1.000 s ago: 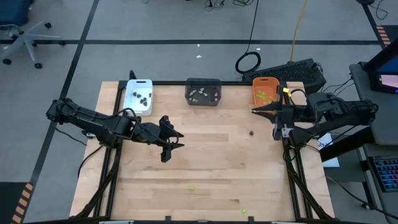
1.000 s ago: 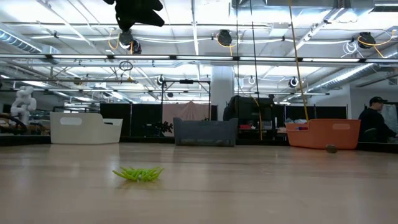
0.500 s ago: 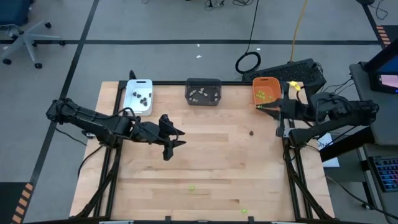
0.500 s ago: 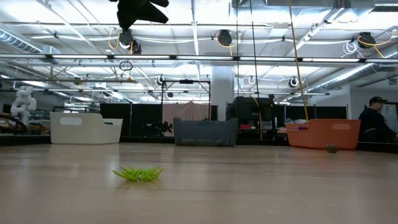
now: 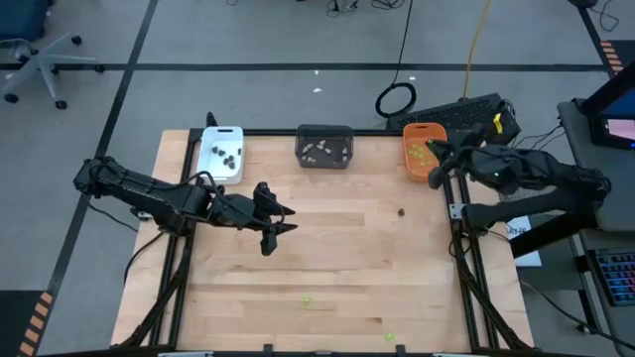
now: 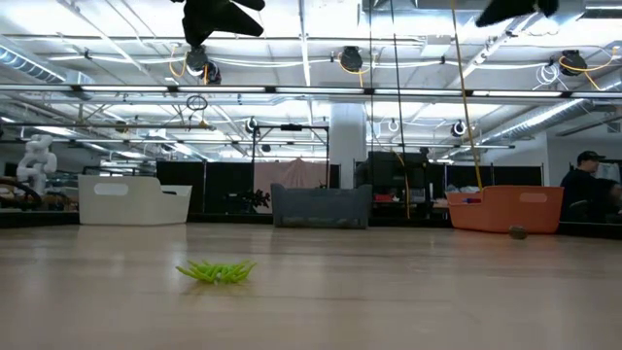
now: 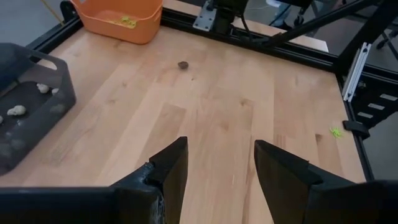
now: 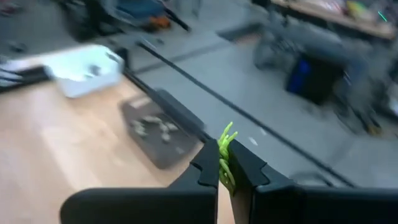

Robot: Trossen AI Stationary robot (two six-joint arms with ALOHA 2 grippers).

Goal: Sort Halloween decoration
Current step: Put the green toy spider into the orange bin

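Lime green piece (image 8: 225, 155), orange tray (image 5: 418, 139)

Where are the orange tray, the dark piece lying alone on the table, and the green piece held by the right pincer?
orange tray (image 5: 411, 159): high view, its left wall.
dark piece (image 5: 402, 210): high view, its middle.
green piece (image 8: 225, 148): right wrist view, the part above the pincer's tips.

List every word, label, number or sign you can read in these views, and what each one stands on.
None: no readable text shows in any view.
The white tray, dark grey tray and orange tray carry no visible labels.
The screen at the high view's right edge glows, but anything on it is too small to read.
The right gripper, shut on a lime green piece, bears no marking.
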